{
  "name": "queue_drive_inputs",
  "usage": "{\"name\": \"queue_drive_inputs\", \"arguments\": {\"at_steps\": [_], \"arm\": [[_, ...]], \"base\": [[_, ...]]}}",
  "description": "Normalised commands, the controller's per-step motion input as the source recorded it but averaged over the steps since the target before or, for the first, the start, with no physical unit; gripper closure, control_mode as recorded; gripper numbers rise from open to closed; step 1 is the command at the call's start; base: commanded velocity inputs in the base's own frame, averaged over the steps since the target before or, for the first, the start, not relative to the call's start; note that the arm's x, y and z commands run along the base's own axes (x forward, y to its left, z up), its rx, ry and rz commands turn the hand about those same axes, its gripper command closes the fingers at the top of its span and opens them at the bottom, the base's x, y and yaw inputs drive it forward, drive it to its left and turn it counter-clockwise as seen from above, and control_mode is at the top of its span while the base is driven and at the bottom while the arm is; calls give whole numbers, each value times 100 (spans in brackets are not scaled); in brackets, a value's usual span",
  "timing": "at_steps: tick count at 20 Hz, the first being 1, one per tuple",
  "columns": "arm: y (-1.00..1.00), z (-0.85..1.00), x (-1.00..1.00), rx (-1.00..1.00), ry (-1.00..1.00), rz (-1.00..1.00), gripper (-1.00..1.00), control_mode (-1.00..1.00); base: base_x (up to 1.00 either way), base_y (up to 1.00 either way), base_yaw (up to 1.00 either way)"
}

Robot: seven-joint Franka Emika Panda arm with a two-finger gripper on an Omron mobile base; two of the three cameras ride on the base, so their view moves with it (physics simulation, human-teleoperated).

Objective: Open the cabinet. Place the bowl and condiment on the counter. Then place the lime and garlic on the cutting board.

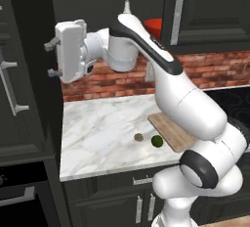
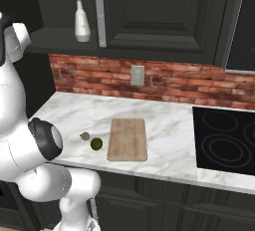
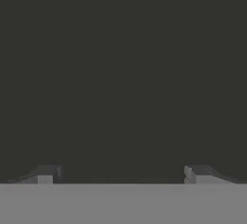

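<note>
Cabinet left door open; claw spread, holding nothing, facing the tall dark side panel.

You had the white pear-shaped squeeze bottle and glossy red bowl on the charcoal cabinet shelf; claw needs swinging right. Lime, garlic lay beside the wooden cutting board on the marble tabletop.

Bowl: arm is covering all but a red sliver, behind and right of the tool.
Condiment: arm is hiding its body, nozzle alone showing.
Cutting board: arm is overlapping its right part, below the tool.
</note>
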Motion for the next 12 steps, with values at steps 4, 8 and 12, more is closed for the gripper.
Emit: {"name": "queue_drive_inputs", "arguments": {"at_steps": [4, 8, 12], "arm": [[6, 11, -11, -8, -29, -3, -100, -100], [1, 7, -16, -10, -30, -6, -100, -100], [15, 0, -4, -10, -29, -7, -100, -100]], "base": [[0, 0, 0], [0, 0, 0], [0, 0, 0]]}}
